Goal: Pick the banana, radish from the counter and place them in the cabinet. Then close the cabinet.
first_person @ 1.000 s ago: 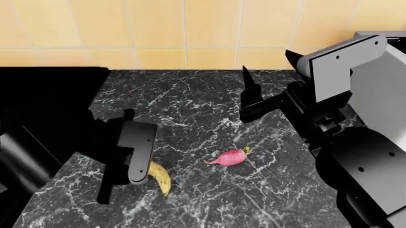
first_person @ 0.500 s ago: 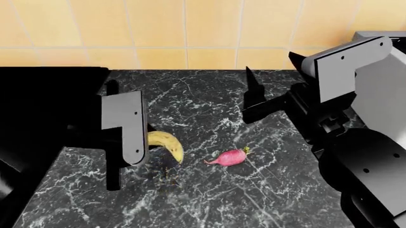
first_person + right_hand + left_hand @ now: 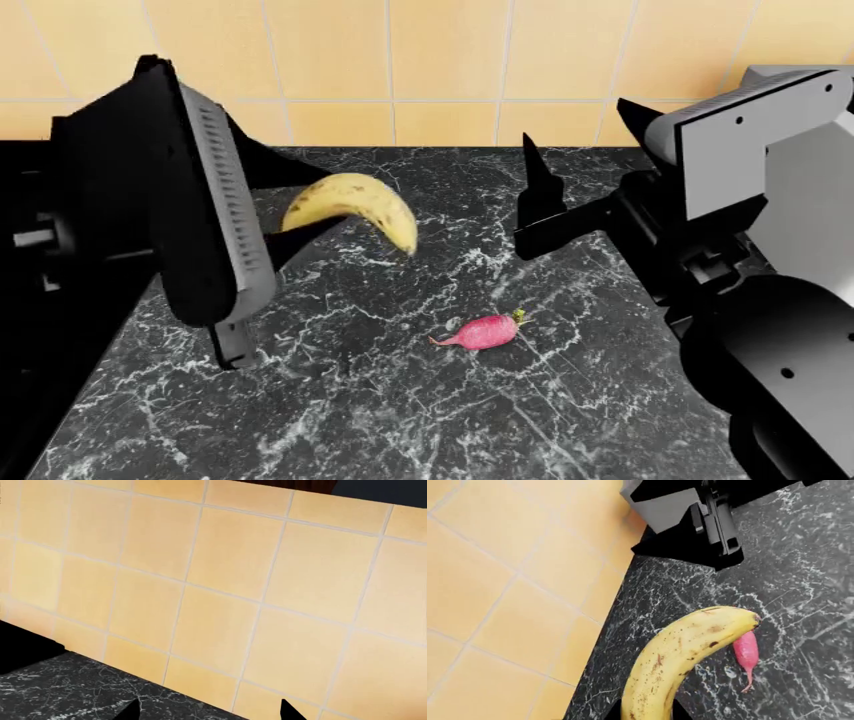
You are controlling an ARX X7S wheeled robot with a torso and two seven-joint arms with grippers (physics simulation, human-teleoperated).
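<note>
So: dark grey-black marble counter w/ white veining fills most of the head view, backed by a wall of pale yellow-orange tiles w/ light grout lines. Flat black stovetop sits at the counter's left end, flush w/ the slab. Right wrist view is nearly all tile wall, w/ a strip of marble along one edge and two dark fingertips poking in.

Banana is off the counter, up in the air over the slab's left-rear part, held by the left gripper. Head view: it arches, hump upward, long axis roughly left-to-right, free end curving down and pointing toward the radish side. Held end shows between the gripper's dark fingers, which are visible there. Left wrist view: banana runs out from the cam, yellow w/ brown speckles, brownish tip at the far end; closed on the banana, as far as the views show.

Radish lies on the counter, mid-slab, below and right of the banana, well apart from both grippers. Long axis approx left-to-right, slightly tilted: thin root tail points left, green stem stub points right and a bit toward the wall. In the left wrist view the radish shows just past the banana tip.

Right gripper hovers over the counter's right-rear area, fingers spread apart, holding nothing.
</note>
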